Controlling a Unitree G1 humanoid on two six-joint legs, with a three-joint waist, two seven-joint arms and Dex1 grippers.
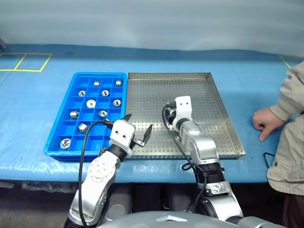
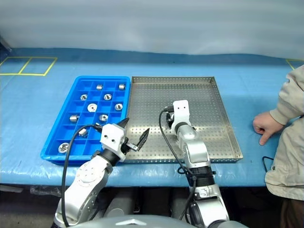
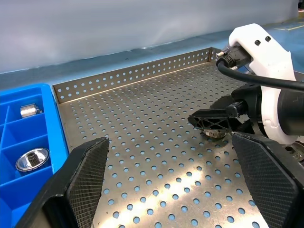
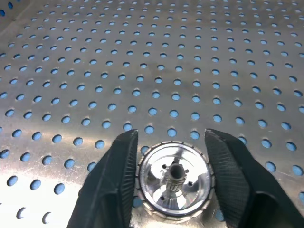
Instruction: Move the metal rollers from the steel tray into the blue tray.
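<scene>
The right gripper's (image 4: 173,183) two black fingers (image 4: 111,185) are closing around one metal roller (image 4: 174,184), which sits on the perforated floor of the steel tray (image 1: 216,99), a little left of that tray's middle in the head views. The left gripper's (image 3: 171,183) fingers (image 3: 83,178) stand wide apart with nothing between them, over the tray's lower left corner at centre frame. The other metal rollers (image 1: 91,103) lie in separate square compartments of the blue tray (image 1: 53,145), which lies touching the steel tray's left rim. Both trays rest on a blue-covered tabletop (image 1: 33,104). At the right edge of the frame a person's hand (image 1: 264,121) rests on the tabletop, well apart from the steel tray
</scene>
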